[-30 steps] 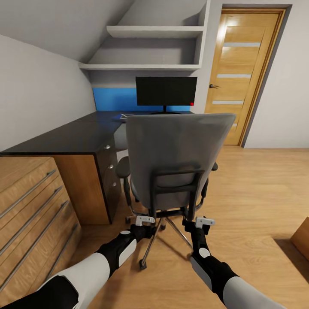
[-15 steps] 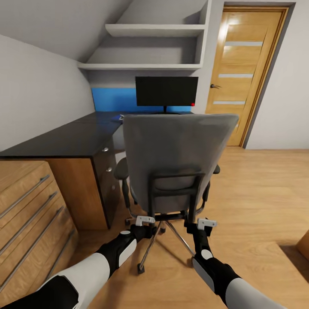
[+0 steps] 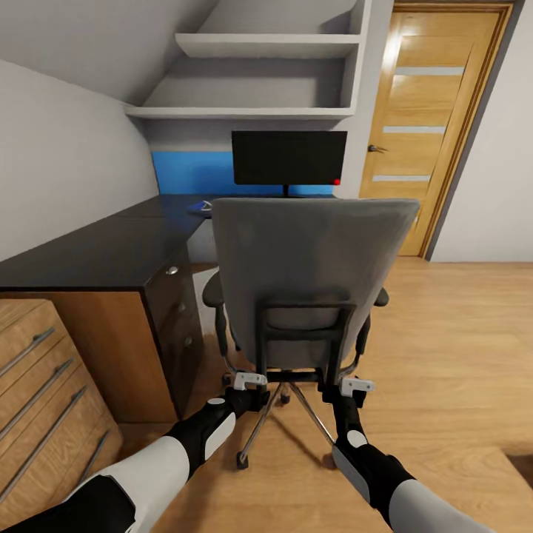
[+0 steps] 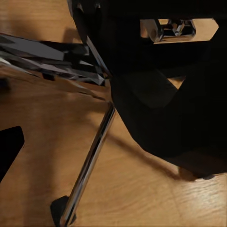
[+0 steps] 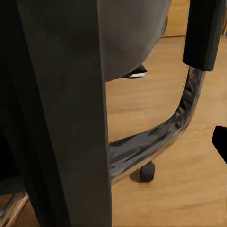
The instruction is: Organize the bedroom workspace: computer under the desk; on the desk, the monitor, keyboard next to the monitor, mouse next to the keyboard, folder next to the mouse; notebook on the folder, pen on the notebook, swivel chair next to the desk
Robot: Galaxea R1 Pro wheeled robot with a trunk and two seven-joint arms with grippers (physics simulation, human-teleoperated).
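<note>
Facing desk (image 3: 89, 255), light wood floor (image 3: 459, 333)

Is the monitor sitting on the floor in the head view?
No, the monitor stands on the desk, behind the chair.

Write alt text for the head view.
A grey upholstered swivel chair seen from behind faces a black-topped desk bearing a black flat monitor. Both robot arms reach toward its chrome base, left pincer and right pincer low behind it.
</note>
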